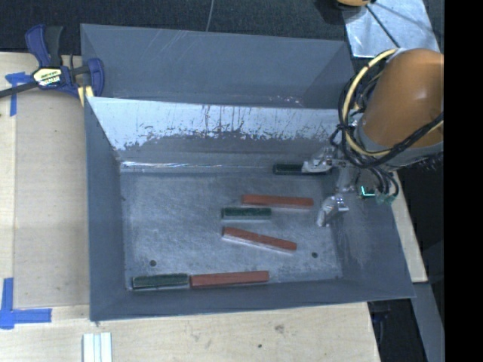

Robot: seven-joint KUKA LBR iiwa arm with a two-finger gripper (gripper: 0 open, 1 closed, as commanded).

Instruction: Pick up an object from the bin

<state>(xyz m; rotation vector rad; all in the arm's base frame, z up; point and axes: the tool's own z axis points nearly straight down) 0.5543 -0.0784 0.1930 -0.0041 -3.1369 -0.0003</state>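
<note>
Dark green slim flat bar (277,200) just beside gripper (321,193).

Bin floor (166,217): left half open. Obstacles, centre: upper red-brown bar (277,200), dark green bar (246,213), slanted red-brown bar (259,239). Along near edge, end to end: green edge bar (160,281), red-brown edge bar (229,279).

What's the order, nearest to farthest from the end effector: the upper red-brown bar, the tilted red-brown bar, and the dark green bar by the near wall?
1. Upper red-brown bar, just left of the end effector.
2. Tilted red-brown bar, mid-floor.
3. Dark green bar, near-left corner.
</note>
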